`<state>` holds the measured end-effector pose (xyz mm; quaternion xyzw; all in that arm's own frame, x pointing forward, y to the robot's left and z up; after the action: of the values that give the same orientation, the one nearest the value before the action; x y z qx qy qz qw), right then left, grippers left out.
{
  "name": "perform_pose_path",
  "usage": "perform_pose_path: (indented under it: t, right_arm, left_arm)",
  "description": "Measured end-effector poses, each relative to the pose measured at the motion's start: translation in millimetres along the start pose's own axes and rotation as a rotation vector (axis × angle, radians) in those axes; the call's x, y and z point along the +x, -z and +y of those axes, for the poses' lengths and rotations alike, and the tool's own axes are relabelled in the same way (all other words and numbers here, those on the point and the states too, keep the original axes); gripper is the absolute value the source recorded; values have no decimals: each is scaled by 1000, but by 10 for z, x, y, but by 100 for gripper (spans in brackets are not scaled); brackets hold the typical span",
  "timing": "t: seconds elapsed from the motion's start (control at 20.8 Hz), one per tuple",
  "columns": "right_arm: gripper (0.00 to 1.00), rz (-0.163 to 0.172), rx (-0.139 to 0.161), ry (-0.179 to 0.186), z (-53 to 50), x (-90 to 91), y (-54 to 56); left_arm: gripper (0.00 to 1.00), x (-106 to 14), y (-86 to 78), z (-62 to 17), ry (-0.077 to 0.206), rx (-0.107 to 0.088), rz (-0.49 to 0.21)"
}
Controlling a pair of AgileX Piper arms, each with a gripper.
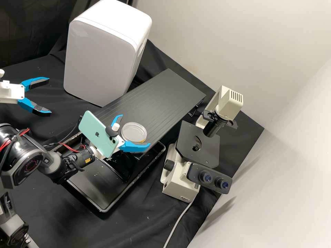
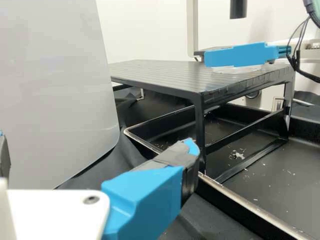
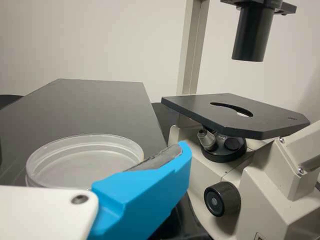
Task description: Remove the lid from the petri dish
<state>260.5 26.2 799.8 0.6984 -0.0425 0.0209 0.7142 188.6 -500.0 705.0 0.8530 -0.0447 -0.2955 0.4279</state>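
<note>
The petri dish sits on a black stand. It is at the end of the stand nearest the front edge of the desk. Its clear lid is on top of it. The right tool is open, with one blue finger on each side of the dish. I cannot tell if the fingers touch it. The stand rests in a black tray in the middle of the desk. A microscope stands just beside the tray, near the right edge. The left tool is open and holds nothing. It hangs by the left edge, near a big white box.
</note>
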Motion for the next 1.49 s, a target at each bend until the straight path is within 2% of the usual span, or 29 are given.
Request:
perform_pose_path:
  t: [0.34,0.53,0.96,1.35,1.39,1.49]
  right_arm:
    - [0,3,0,-3,3,0,2]
    - [0,3,0,-3,3,0,2]
    - [0,6,0,-7,6,0,5]
    - [0,-16,9,-25,30,2,-22]
    - [100,-16,9,-25,30,2,-22]
    - [100,-16,9,-25,30,2,-22]
  left_arm:
    - [100,0,8,2,-2,-4,9]
    - [100,0,8,2,-2,12,9]
    - [100,14,10,-6,2,12,9]
    - [100,29,12,2,-2,11,11]
    - [100,29,12,2,-2,11,11]
    - [100,29,12,2,-2,11,11]
